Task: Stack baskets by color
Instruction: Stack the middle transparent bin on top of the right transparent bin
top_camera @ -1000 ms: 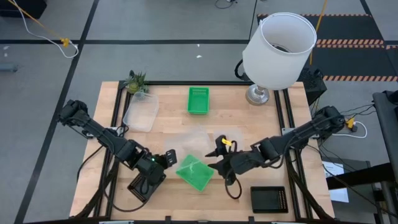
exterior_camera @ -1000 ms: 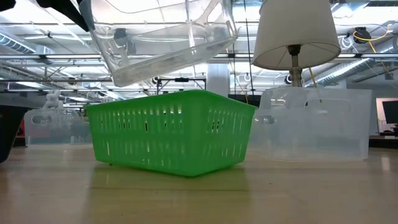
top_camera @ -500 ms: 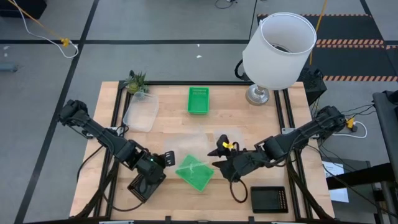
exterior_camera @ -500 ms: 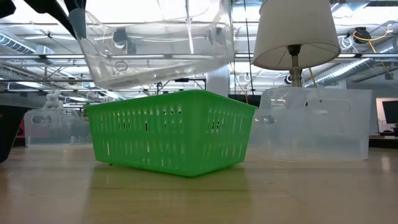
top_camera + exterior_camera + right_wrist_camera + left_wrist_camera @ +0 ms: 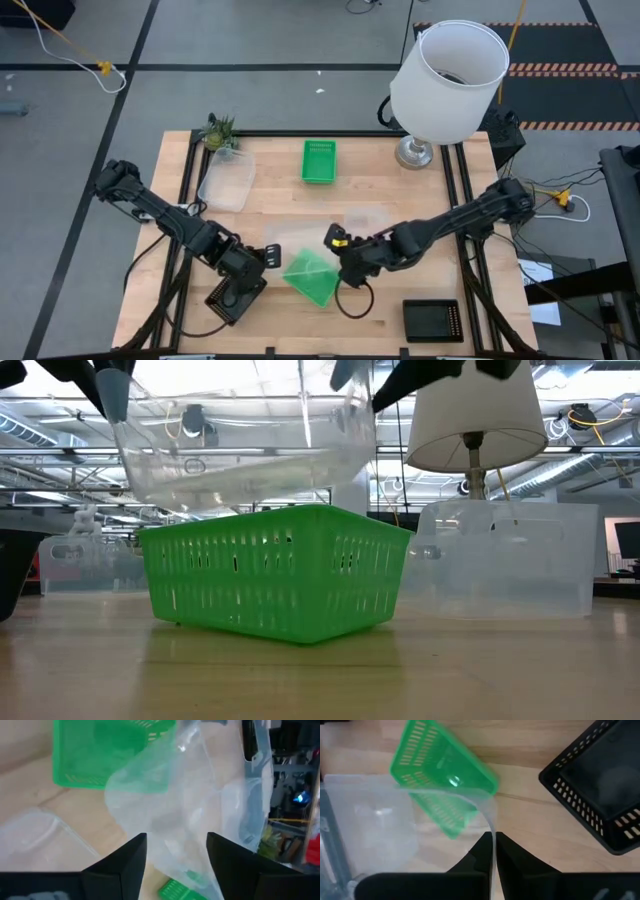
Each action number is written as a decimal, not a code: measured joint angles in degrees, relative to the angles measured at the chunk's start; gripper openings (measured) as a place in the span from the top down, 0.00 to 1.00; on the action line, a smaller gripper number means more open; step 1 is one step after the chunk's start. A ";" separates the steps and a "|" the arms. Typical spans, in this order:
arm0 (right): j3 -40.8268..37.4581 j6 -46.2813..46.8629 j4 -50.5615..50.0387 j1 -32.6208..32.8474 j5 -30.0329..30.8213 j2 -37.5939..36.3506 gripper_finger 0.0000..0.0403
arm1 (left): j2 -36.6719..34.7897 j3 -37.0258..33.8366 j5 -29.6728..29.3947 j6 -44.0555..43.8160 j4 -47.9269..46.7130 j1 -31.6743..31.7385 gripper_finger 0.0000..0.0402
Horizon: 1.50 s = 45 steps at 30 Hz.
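A clear basket (image 5: 240, 450) hangs in the air over a green basket (image 5: 310, 278) that stands on the table near its front middle. My left gripper (image 5: 268, 257) is shut on the clear basket's left end. My right gripper (image 5: 334, 255) is open at its right end, with one finger (image 5: 135, 850) on either side of the clear plastic (image 5: 200, 805); I cannot tell whether it touches. In the low view the two grippers show as dark shapes at the top, the left (image 5: 105, 380) and the right (image 5: 400, 375). My left gripper pinches the clear basket's thin rim edge (image 5: 491, 822) between its two fingers, slanting down from the table's left side. The basket hangs nearly level, clear of the green basket beneath it.
A black basket (image 5: 232, 300) lies under my left arm and another (image 5: 432, 320) at the near right. A second green basket (image 5: 319, 160) sits at the far middle, a clear one (image 5: 225, 180) at the far left and another (image 5: 510, 560) right of centre. Lamp (image 5: 445, 80) and plant (image 5: 218, 130) stand at the back.
My right gripper has gone toward the table's left and rolled, reaching the clear basket's right end. The clear basket, tilted before with its right end higher, now hangs nearly level over the green basket. My left gripper has rolled a little in place.
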 joint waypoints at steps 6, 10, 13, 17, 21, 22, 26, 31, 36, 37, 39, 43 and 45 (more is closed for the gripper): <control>0.09 -3.32 0.44 -0.05 1.63 2.28 0.69 | 0.00 0.00 -0.34 -0.60 -1.02 -0.26 0.97; 0.07 -1.83 -0.07 -0.05 1.44 2.17 0.88 | -0.02 -0.01 -7.87 -0.50 -0.97 -1.47 0.91; 0.04 -0.36 -0.98 0.33 1.22 2.17 0.97 | -0.02 -0.07 -16.37 -2.51 -1.20 -2.60 0.86; -0.04 1.24 -1.20 1.42 1.80 2.17 0.96 | -0.04 -0.07 -24.33 -7.17 -0.99 -3.31 0.79; -0.04 2.21 -1.25 1.82 3.60 2.17 0.99 | -0.04 -0.07 -34.59 -13.44 -0.82 -4.34 0.68; -0.04 2.73 -1.38 2.11 4.53 2.17 0.99 | -0.05 -0.07 -38.31 -15.50 -0.67 -4.60 0.64; -0.04 5.91 -0.89 2.89 6.23 2.17 0.99 | -0.11 -0.04 -50.34 -22.56 0.06 -5.29 0.50; -0.04 11.76 -1.59 3.94 12.72 1.93 1.00 | -0.11 -0.04 -58.70 -31.80 -0.42 -5.68 0.33; -0.02 19.63 -2.02 5.68 14.94 0.44 1.00 | -0.63 0.00 -63.30 -45.38 -1.88 -5.18 0.27; 0.05 20.87 -2.02 6.07 14.94 0.09 1.00 | -0.87 0.00 -63.37 -47.78 -1.83 -4.92 0.27; 0.09 22.78 -2.00 6.63 14.72 -0.30 1.00 | -1.42 0.00 -63.42 -51.60 -1.23 -4.15 0.27; 0.09 25.19 -1.98 7.55 13.40 -0.50 1.00 | -1.81 0.00 -62.69 -55.39 0.11 -2.59 0.27; 0.09 26.89 -2.08 7.87 13.26 -0.50 1.00 | -1.79 0.00 -62.60 -55.87 0.19 -2.17 0.27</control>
